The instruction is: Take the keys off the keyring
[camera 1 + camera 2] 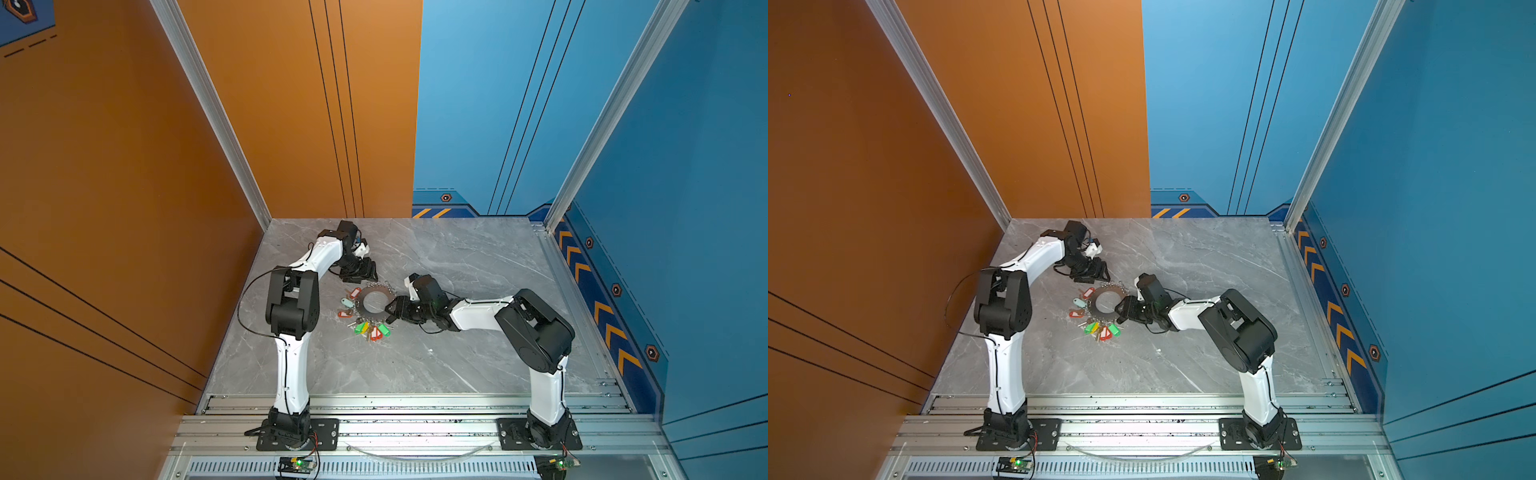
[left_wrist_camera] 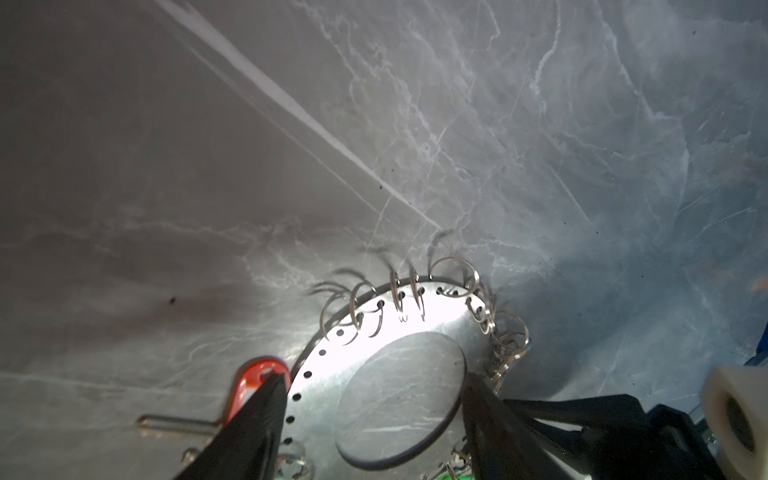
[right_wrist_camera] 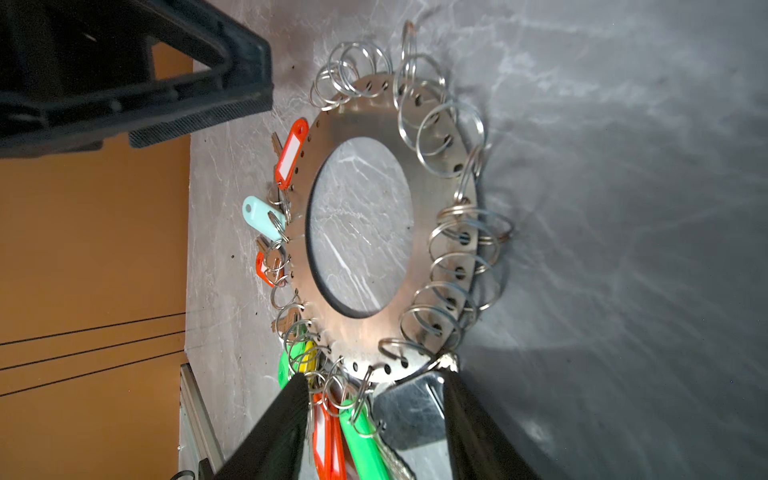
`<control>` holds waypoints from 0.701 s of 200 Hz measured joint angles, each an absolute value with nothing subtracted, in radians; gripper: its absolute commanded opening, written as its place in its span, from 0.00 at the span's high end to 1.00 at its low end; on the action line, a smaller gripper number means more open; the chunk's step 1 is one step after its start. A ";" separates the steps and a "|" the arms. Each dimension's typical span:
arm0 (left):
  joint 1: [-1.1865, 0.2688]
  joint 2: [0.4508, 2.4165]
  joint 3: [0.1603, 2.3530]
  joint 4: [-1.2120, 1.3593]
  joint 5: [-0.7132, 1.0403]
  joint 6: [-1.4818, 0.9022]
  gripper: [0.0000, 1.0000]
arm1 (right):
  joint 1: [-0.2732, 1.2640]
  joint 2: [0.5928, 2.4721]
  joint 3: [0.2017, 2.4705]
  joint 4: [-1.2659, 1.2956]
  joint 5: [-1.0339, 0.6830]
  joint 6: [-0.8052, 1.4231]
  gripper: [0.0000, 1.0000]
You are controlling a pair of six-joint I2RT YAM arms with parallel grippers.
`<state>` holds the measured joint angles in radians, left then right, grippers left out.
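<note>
**Both top views.** The keyring [image 1: 376, 289] [image 1: 1108, 289] lies flat on the table [image 1: 457, 257], in mid-field between the two arms. The keys [image 1: 368, 328] fan out from its left and near rim, while bare rings [image 3: 457, 241] line the far and right rim.

**Left gripper** [image 1: 368, 276]. It sits at the keyring's far-left edge. In the left wrist view its fingers [image 2: 253, 419] stand apart, spanning the central hole, and one overlaps a red tag [image 2: 257, 372].

**Right gripper** [image 1: 390, 313]. It meets the keyring's near-right edge. In the right wrist view its fingers [image 3: 282, 424] are apart, with the rim, several rings and green and red tags between them. Whether either finger touches metal cannot be told, but nothing appears clamped.
</note>
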<state>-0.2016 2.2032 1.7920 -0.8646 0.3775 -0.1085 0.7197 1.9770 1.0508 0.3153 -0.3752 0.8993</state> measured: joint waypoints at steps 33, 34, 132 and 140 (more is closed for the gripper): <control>-0.219 2.249 1.801 -0.865 0.379 -0.089 0.32 | 0.717 1.977 1.057 0.315 -0.390 0.899 0.46; -0.220 2.249 1.802 -0.865 0.378 -0.088 0.32 | 0.717 1.977 1.057 0.315 -0.391 0.899 0.46; -0.224 2.195 1.720 -0.894 0.284 -0.023 0.31 | 0.714 1.977 1.057 0.315 -0.416 0.900 0.47; -0.224 2.188 1.709 -0.900 0.270 -0.022 0.31 | 0.714 1.977 1.057 0.315 -0.416 0.900 0.48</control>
